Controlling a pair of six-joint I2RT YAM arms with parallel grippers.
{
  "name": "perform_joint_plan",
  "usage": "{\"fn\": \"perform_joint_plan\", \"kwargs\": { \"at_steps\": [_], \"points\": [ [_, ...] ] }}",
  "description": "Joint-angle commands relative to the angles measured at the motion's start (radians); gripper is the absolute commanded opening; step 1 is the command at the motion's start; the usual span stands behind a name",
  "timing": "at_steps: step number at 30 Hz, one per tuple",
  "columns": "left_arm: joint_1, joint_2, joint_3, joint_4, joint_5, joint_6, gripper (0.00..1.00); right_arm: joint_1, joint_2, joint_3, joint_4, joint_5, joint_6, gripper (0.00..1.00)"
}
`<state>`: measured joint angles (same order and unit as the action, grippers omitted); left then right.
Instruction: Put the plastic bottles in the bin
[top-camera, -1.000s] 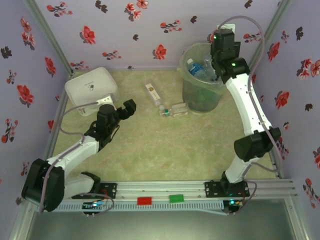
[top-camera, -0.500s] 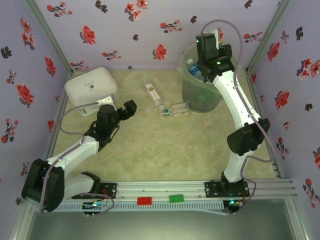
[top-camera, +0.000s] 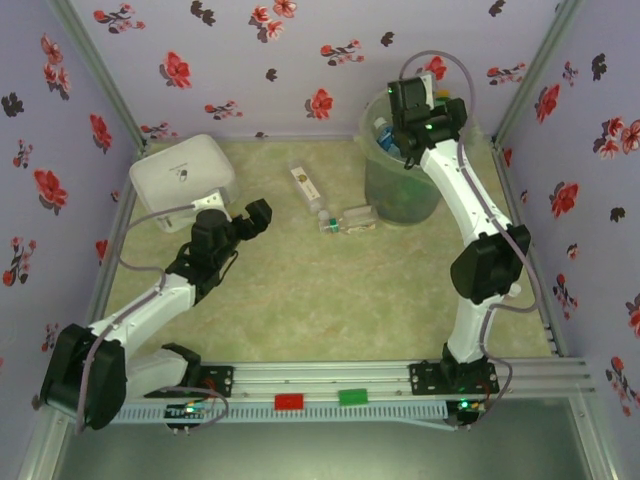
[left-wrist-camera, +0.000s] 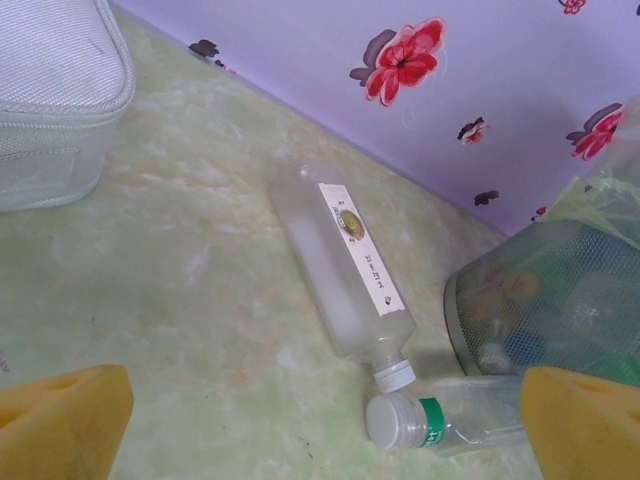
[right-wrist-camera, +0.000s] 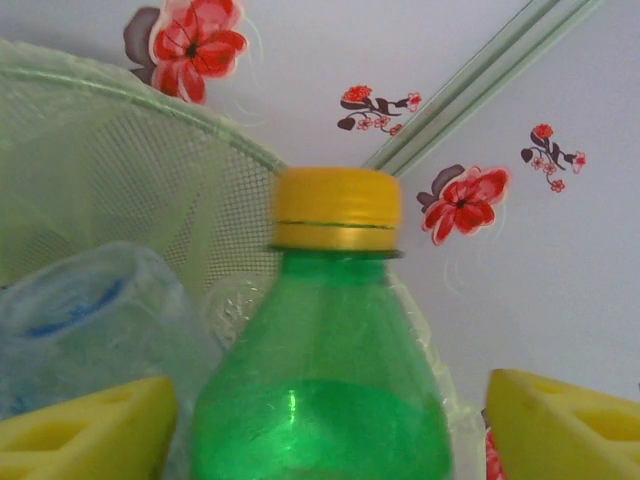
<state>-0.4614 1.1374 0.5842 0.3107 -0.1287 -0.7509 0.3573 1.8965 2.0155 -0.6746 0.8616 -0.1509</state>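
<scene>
Two bottles lie loose on the table (top-camera: 300, 290), and a third is at the bin (top-camera: 400, 190). Entry for the third?

Green bottle (right-wrist-camera: 320, 400), yellow cap, upright between the pads of the right gripper (right-wrist-camera: 320, 425), above the bin's mouth. Pads are spread, with a gap showing on one side, so nothing pinches it.

Hazards?

By my reckoning it could lean on the near pad, tip toward the rim and roll out. A blue-tinted bottle (right-wrist-camera: 90, 320) sits just beside it on the pile inside. The green one may perch on that pile rather than sink, and a rising finger could drag it out.

Remaining stock?

Left gripper (left-wrist-camera: 325, 430): jaws spread wide, empty, well above the table. Frosted labelled bottle (left-wrist-camera: 345, 265): on its side. Its white cap is just beside the cap of a green-banded bottle (left-wrist-camera: 440, 425), which lies at the bin's foot. White box (top-camera: 182, 175): far left, well apart.

Obstructions?

The two caps are crowded, so closing on one bottle may shove the other. The bin wall hems in the second.
</scene>
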Motion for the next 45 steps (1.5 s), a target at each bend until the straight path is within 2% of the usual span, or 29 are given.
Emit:
{"fn": "perform_joint_plan", "kwargs": {
  "at_steps": [1, 6, 11, 13, 15, 21, 35, 45],
  "points": [
    [0.007, -0.018, 0.004, -0.015, 0.011, -0.006, 1.00, -0.004, -0.008, 0.055, -0.012, 0.012, 0.019, 0.89],
    [0.007, -0.003, 0.013, -0.010, 0.011, -0.011, 1.00, 0.010, -0.069, 0.033, 0.013, -0.010, 0.034, 0.98],
    [0.007, 0.011, 0.022, -0.007, 0.011, -0.011, 1.00, 0.017, -0.151, -0.038, 0.033, -0.081, 0.070, 0.99],
    [0.007, 0.014, 0.025, -0.007, 0.010, -0.008, 1.00, 0.015, -0.189, -0.084, 0.065, -0.074, 0.081, 1.00],
    [0.007, 0.017, 0.027, -0.007, 0.011, -0.007, 1.00, 0.007, -0.219, -0.112, 0.065, -0.058, 0.111, 1.00],
    [0.007, 0.030, 0.033, 0.004, 0.016, -0.009, 1.00, -0.050, -0.246, -0.161, 0.012, -0.126, 0.233, 1.00],
    [0.009, 0.015, 0.041, -0.015, 0.021, 0.003, 1.00, -0.148, -0.160, -0.211, 0.001, -0.442, 0.412, 0.98],
    [0.010, 0.002, 0.045, -0.025, 0.021, 0.008, 1.00, -0.165, -0.143, -0.201, 0.039, -0.654, 0.418, 0.98]
  ]
}}
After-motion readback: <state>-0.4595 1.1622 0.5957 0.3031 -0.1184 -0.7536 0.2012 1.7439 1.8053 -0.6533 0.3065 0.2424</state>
